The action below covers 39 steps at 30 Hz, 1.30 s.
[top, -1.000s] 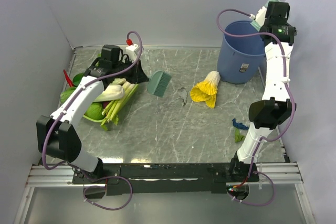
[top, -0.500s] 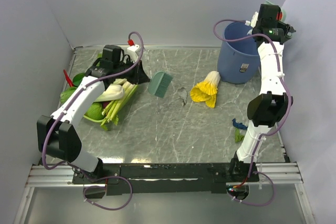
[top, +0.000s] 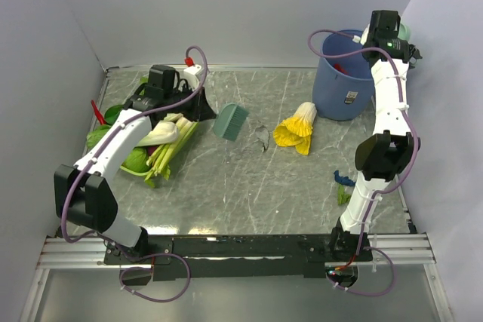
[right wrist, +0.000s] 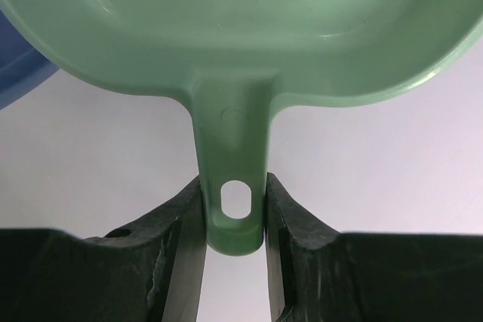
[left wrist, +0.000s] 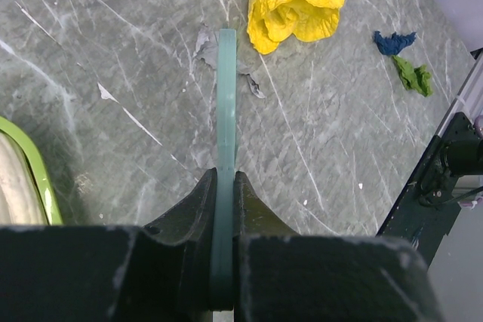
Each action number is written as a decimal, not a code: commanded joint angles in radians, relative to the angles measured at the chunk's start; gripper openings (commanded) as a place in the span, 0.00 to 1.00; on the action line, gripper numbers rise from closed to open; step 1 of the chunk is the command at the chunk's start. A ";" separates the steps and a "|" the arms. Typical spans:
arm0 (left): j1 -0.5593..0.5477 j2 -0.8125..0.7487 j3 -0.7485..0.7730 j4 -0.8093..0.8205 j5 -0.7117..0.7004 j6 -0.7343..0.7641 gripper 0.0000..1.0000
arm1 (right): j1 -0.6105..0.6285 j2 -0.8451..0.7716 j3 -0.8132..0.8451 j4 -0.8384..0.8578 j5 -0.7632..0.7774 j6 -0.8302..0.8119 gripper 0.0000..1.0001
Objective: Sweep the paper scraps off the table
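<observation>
Clamps shut on the green brush (left wrist: 227, 96) with left gripper (left wrist: 224, 180); pinches the dustpan (right wrist: 226, 28) handle with right gripper (right wrist: 234, 186), beside blue bin (top: 341, 81).

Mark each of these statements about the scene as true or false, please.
1. The left end effector grips the brush. True.
2. The right end effector is empty. False: it grips the handle of the dustpan.
3. A blue paper scrap and a green paper scrap lie on the table. True.
4. The blue bin lies tipped over. False: it stands upright.
</observation>
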 commanded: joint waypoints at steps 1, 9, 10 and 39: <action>-0.014 0.013 0.044 0.038 0.034 0.006 0.01 | 0.006 -0.034 -0.026 0.022 0.051 0.000 0.00; -0.022 0.002 0.048 0.015 0.020 0.032 0.01 | 0.038 -0.025 0.093 -0.061 0.090 0.018 0.00; -0.022 -0.004 0.045 0.014 0.014 0.035 0.01 | 0.040 -0.033 0.103 -0.049 0.073 0.018 0.00; -0.065 0.160 0.200 0.071 -0.034 0.018 0.01 | 0.055 -0.262 -0.107 0.018 -0.335 0.477 0.00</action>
